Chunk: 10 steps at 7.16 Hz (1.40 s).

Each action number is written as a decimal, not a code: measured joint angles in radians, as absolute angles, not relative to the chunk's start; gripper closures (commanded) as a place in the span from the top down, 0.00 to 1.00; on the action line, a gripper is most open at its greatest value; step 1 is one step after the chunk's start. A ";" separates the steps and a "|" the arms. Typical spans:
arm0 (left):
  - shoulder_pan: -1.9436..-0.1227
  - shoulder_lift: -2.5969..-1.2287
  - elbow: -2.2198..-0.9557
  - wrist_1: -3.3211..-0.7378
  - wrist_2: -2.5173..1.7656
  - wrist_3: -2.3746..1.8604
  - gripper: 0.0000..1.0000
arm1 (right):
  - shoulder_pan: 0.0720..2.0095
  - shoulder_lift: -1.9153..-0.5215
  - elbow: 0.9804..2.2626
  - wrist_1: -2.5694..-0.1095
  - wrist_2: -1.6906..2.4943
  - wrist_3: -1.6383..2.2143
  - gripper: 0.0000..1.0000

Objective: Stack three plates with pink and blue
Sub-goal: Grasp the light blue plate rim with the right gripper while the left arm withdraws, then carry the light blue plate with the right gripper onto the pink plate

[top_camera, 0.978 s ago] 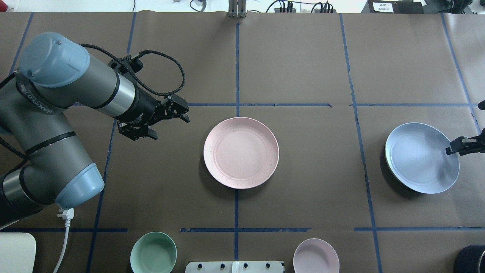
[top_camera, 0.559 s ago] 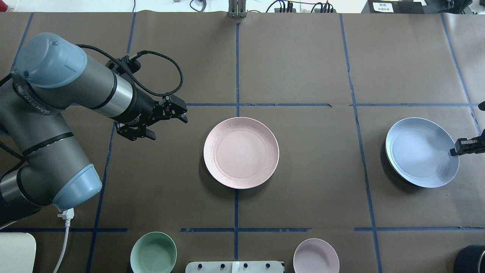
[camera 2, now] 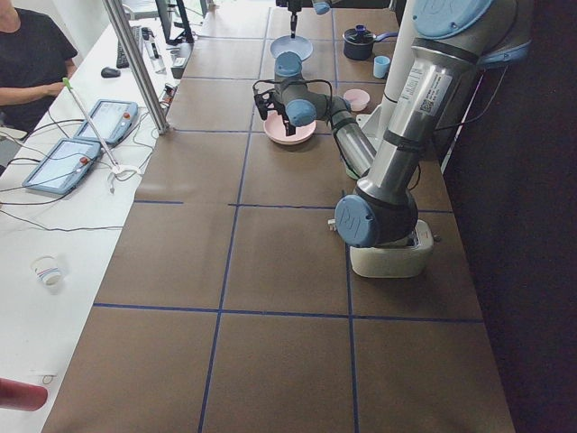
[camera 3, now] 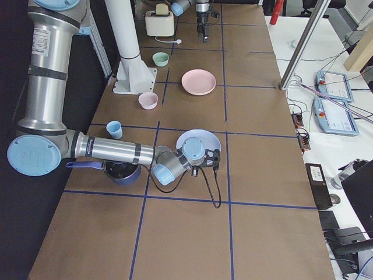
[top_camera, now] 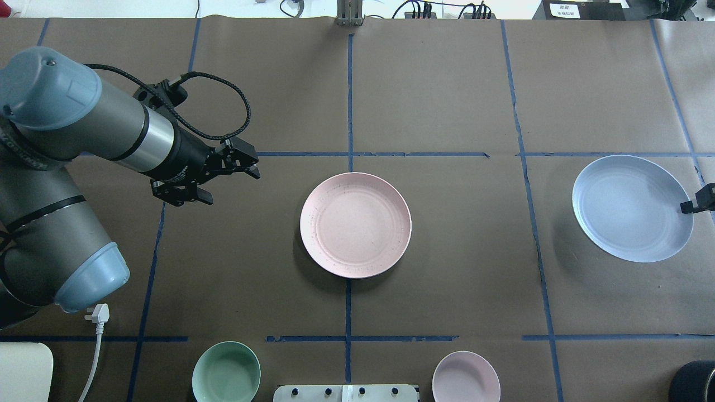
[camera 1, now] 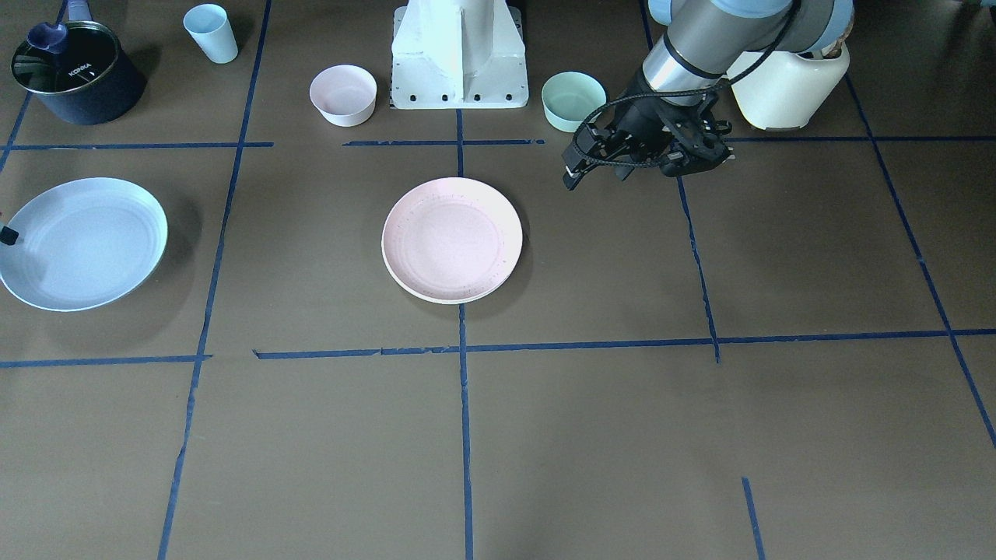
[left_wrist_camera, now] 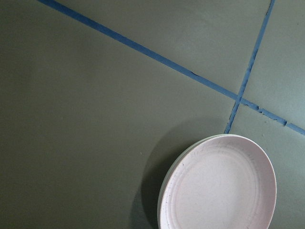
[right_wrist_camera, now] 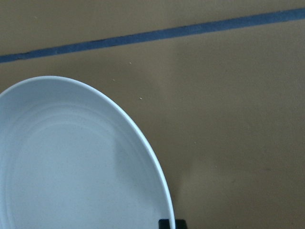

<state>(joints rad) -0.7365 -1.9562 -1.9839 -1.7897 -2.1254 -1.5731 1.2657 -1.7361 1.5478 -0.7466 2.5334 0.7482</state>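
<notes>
The pink plate lies flat at the table's centre; it also shows in the left wrist view. There its own pale side peeks out beneath the rim. My right gripper is shut on the right rim of the light blue plate and holds it tilted above the table, its shadow offset below. One finger shows at the rim. My left gripper is open and empty, left of the pink plate and apart from it.
A mint-green bowl and a small pink bowl stand by the robot base. A dark pot and a light blue cup are near the right arm's side. A white appliance stands behind the left arm.
My right gripper has lifted the blue plate. My left arm has drawn back to the left, away from the pink plate.
</notes>
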 measured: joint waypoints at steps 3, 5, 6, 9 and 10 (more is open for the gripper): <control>-0.831 -1.879 -1.994 -1.635 -2.126 -1.208 1.00 | 1.300 -1.685 1.624 -0.744 2.580 0.884 0.00; -0.956 -1.818 -1.987 -1.554 -2.129 -0.899 1.00 | 1.256 -1.587 1.684 -0.745 2.572 1.086 0.00; -1.028 -1.786 -1.969 -1.542 -2.151 -0.760 1.00 | 1.201 -1.529 1.700 -0.747 2.544 1.170 0.00; -1.225 -1.724 -1.865 -1.538 -2.282 -0.438 1.00 | 0.905 -1.413 1.760 -0.771 2.277 1.340 0.00; -1.264 -1.719 -1.836 -1.538 -2.292 -0.374 1.00 | 0.805 -1.389 1.790 -0.829 2.173 1.354 0.00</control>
<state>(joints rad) -1.2639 -1.7185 -1.8365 -1.5381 -2.2916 -0.3738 0.8048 -1.3888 1.7903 -0.8293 2.1733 1.3541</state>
